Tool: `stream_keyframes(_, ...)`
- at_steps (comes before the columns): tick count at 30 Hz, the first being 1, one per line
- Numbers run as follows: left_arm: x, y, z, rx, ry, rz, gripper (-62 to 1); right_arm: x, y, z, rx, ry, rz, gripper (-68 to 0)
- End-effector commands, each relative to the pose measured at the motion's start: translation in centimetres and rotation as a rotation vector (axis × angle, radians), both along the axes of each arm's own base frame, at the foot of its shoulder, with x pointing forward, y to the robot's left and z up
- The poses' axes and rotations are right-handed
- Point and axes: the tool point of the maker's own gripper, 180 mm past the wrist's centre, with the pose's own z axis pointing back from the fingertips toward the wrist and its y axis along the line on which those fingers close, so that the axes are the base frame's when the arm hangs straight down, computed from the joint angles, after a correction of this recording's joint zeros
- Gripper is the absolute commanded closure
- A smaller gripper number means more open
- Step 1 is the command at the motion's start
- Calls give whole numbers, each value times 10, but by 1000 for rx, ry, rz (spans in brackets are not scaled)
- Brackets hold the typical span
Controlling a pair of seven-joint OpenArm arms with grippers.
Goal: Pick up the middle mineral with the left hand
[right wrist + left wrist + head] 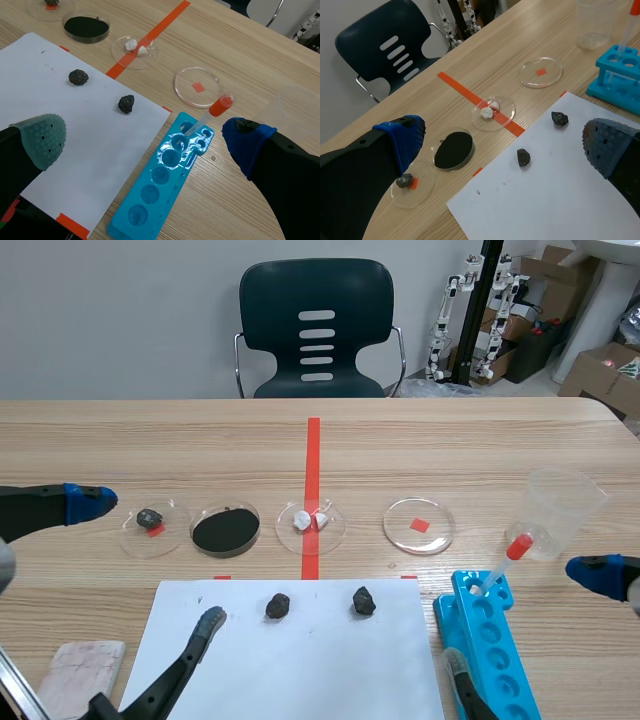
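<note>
Two dark mineral lumps lie on the white paper sheet [300, 650]: one [278, 606] [523, 157] [78, 77] toward the left, the other [364, 601] [559, 118] [126, 104] toward the right. A third dark lump [150, 518] [404, 180] sits in the leftmost clear dish. White mineral pieces [303, 521] [486, 113] rest in the dish on the tape line. My left gripper [150, 562] [505, 145] hangs open above the paper's left part, holding nothing. My right gripper [528, 625] [145, 140] is open over the blue rack, also holding nothing.
A dish of black powder [226, 529] stands between the left dish and the white-mineral dish. An empty clear dish [419, 525], a plastic cup [560, 510] and a blue tube rack [490, 640] with a red-capped pipette [505, 560] are at the right. A pinkish pad [80, 670] lies front left.
</note>
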Motion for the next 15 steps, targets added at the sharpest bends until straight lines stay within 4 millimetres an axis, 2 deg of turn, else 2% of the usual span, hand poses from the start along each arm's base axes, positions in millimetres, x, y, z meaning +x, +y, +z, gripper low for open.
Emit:
stream_keyframes(1, 4, -2, 15, -45, -39, 8, -623, 1, -1, 4, 8, -16, 0, -679)
stream_keyframes(15, 4, -2, 16, -53, -39, 10, -623, 1, -1, 4, 8, -16, 0, -679)
